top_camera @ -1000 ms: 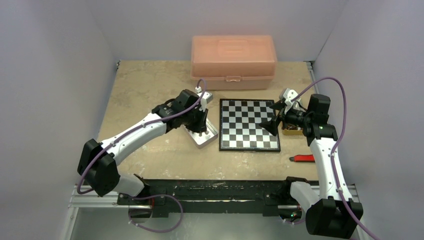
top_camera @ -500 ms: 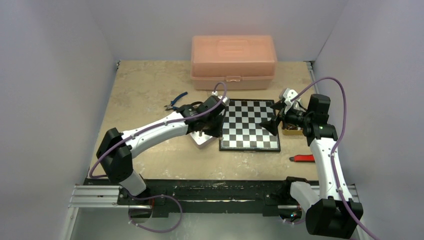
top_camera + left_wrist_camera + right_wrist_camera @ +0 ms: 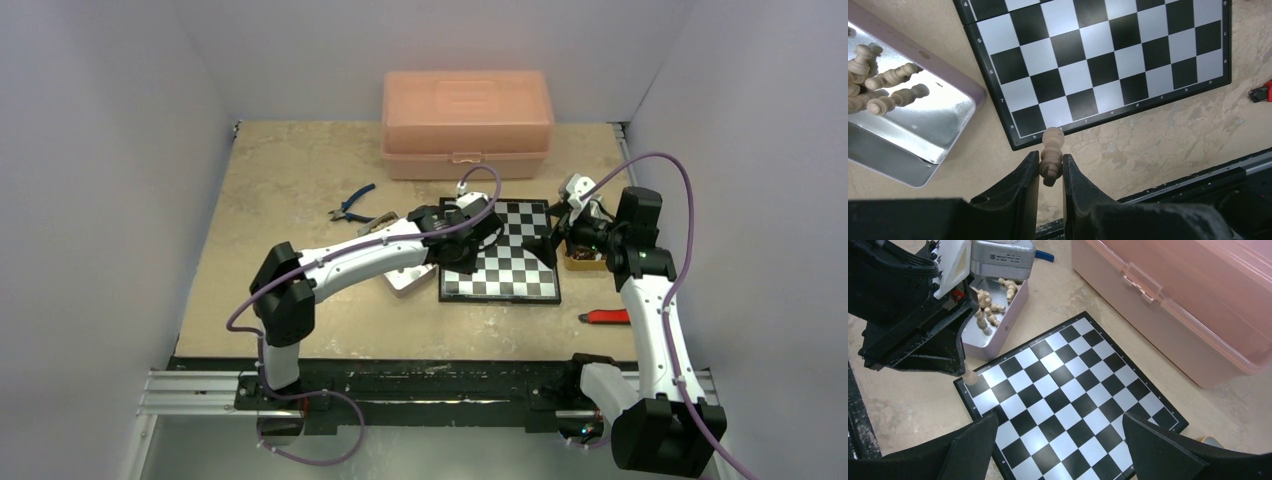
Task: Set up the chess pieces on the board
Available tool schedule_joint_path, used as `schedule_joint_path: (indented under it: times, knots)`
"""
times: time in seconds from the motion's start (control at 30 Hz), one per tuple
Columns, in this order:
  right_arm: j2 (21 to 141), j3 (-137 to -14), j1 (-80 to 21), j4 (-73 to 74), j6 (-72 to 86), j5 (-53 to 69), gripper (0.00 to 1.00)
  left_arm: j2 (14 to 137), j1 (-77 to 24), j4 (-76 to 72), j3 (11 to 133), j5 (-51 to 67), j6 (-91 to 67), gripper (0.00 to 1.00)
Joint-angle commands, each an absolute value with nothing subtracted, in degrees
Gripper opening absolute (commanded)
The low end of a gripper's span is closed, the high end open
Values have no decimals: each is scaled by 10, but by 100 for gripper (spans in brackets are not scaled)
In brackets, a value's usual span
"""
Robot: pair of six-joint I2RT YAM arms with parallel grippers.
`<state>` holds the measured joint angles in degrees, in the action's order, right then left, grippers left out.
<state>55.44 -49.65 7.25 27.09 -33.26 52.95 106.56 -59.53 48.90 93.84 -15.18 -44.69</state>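
Note:
The black-and-silver board (image 3: 512, 272) lies at mid table and carries no pieces. My left gripper (image 3: 458, 262) hangs over its near-left part, shut on a light tan chess piece (image 3: 1052, 154). That piece points down just above the board's near-left corner (image 3: 970, 377). More tan pieces (image 3: 883, 90) lie in the open metal tin (image 3: 404, 279) left of the board. My right gripper (image 3: 545, 235) hovers over the board's right edge, its jaws wide open (image 3: 1059, 416) around nothing.
A large pink plastic box (image 3: 466, 122) stands behind the board. Blue-handled pliers (image 3: 352, 207) lie left of the tin. A red tool (image 3: 607, 317) rests near the right arm. A small container of dark pieces (image 3: 583, 262) sits by the board's right edge.
My left arm has swung right from above the tin to the board's left side, carrying the tan piece, which uncovered the pliers. The right arm has stayed still.

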Motion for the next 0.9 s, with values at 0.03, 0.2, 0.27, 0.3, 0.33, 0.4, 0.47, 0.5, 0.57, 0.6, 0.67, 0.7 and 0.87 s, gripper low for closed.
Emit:
schedule_joint_path:
  times: [0.03,0.2,0.27,0.3,0.33,0.4,0.47,0.5,0.57,0.6,0.67,0.7,0.87]
  knots:
    - [546,-523,75,257,-317,499,99,1103,-612,508,1014,-170,-463,0]
    - [545,-525,75,241,-296,479,99,1127,-619,496,1034,-149,-459,0]
    - [545,-526,76,236,-289,463,99,1132,-619,483,1035,-137,-455,0]
    - [545,-526,77,232,-284,457,99,1135,-619,477,1036,-132,-453,0]
    - [545,-525,77,229,-280,452,99,1138,-619,471,1038,-125,-451,0]
    - [545,-525,78,225,-273,445,99,1148,-620,468,1047,-117,-449,0]
    - [545,-524,79,221,-269,439,99,1156,-620,467,1055,-109,-449,0]
    - [545,-524,80,219,-268,435,99,1160,-620,465,1056,-106,-449,0]
    - [545,-524,80,218,-265,429,99,1164,-620,462,1058,-100,-448,0]
    - [546,-524,81,217,-263,424,99,1164,-620,460,1056,-97,-450,0]
    - [546,-524,81,215,-262,420,99,1166,-620,455,1054,-94,-450,0]
    - [546,-524,81,214,-261,417,99,1168,-620,453,1054,-91,-450,0]
    - [548,-524,82,213,-258,411,99,1177,-620,448,1063,-82,-450,0]
